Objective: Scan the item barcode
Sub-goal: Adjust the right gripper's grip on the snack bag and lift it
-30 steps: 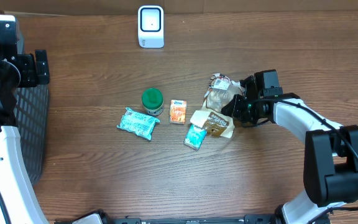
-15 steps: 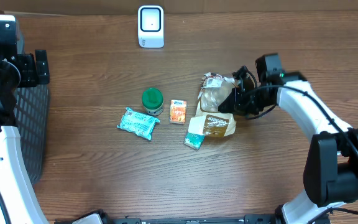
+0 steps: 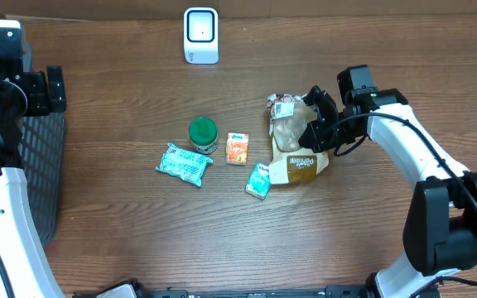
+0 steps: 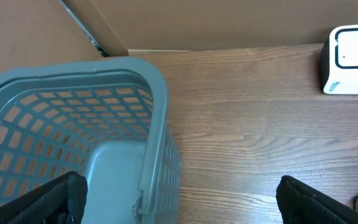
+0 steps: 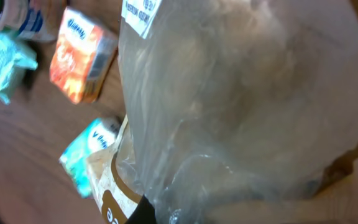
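Right gripper (image 3: 315, 132), center right of the overhead view, is clamped on a clear bread bag (image 3: 292, 136). The white scanner (image 3: 200, 35) sits top center, well apart. Left gripper (image 3: 56, 91), jaws wide apart, hangs over a grey basket (image 4: 73, 112) at far left.

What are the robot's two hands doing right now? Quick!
Left gripper: open, holding nothing.
Right gripper: closed, holding the clear bag.
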